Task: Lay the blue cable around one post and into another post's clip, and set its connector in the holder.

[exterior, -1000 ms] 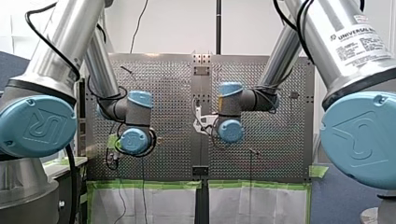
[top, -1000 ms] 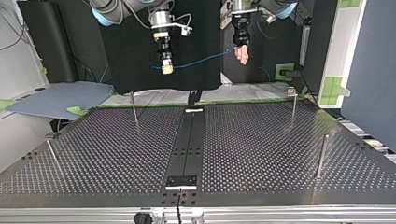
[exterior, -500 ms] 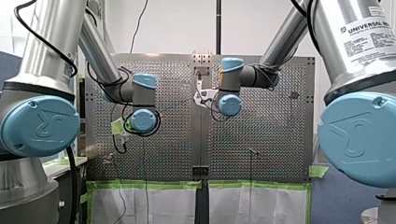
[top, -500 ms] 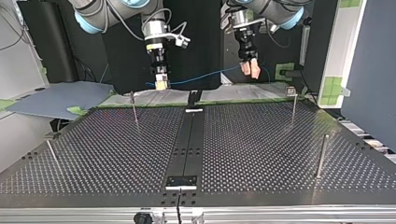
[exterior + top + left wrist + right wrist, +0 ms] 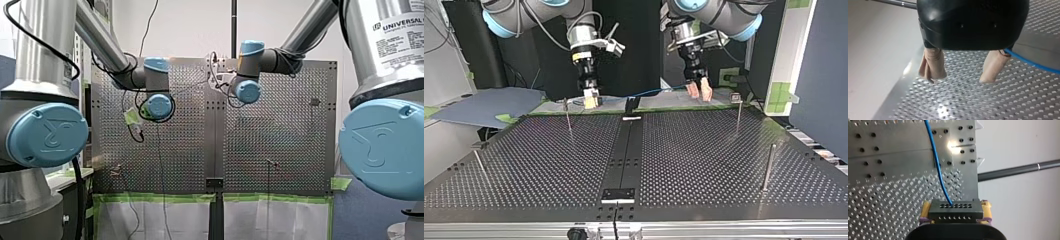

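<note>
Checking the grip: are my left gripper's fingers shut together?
No: my left gripper holds its beige fingers apart, perforated table showing between.

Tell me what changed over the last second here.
In the top view both grippers came up toward the camera: my right gripper, shut on the connector, and my left gripper, which also shifted toward that view's right. The blue cable rose with them. The connector stayed gripped; the posts stayed put.

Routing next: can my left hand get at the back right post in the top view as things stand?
Probably yes: my left hand hangs open well above that post, nothing stands between them, and the blue cable leads away toward the connector in my right hand.
</note>
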